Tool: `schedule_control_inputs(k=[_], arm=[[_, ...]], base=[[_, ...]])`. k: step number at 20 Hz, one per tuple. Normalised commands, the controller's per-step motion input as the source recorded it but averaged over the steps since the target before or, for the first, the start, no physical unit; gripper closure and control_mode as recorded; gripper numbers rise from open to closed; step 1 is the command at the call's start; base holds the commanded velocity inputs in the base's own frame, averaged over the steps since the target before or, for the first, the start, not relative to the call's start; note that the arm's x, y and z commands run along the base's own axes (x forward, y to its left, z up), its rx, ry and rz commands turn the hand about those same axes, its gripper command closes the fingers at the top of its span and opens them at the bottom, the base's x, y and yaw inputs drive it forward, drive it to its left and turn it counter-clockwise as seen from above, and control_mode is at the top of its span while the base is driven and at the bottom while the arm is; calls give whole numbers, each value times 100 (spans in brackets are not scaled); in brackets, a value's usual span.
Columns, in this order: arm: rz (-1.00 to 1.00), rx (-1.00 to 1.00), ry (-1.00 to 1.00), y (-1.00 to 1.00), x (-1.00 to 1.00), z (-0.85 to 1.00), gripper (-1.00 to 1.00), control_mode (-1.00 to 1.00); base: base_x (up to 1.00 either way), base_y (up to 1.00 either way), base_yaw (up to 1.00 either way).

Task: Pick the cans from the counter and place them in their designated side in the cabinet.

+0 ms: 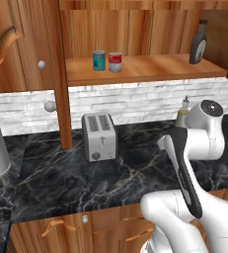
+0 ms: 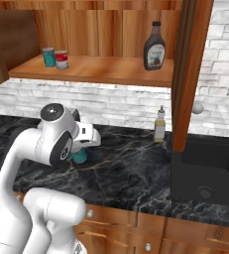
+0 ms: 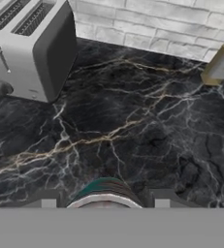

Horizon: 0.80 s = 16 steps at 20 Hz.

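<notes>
The claw (image 3: 104,203) is sitting low over the black marble tabletop (image 3: 133,126), its fingertips (image 3: 44,199) flanking a teal can (image 3: 104,191) on either side; whether they are clamping it cannot be determined. Two more cans, a teal one (image 1: 99,60) and a red-labelled one (image 1: 115,62), are standing side by side on the cabinet shelf (image 1: 150,69), well apart from the dark bottle (image 1: 198,42). The toaster (image 3: 28,46) is standing near the claw.

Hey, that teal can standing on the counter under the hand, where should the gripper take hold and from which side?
Grip the teal can by its curved side wall, coming down from above. It stands upright on the counter, silvery top up, with the gripper straddling it, so closing across the round body suits.
</notes>
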Motion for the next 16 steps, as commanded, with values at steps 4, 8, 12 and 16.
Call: schedule_control_inputs(k=[4, 8, 12, 16], arm=[[0, 0, 0, 3, -12, 25, 100, -100], [0, 0, 0, 5, -11, 25, 100, -100], [0, 0, -3, 10, -4, 23, 100, -100], [0, 0, -4, 13, -1, 24, 100, -100]], base=[[0, 0, 0], [0, 0, 0], [0, 0, 0], [0, 0, 0]])
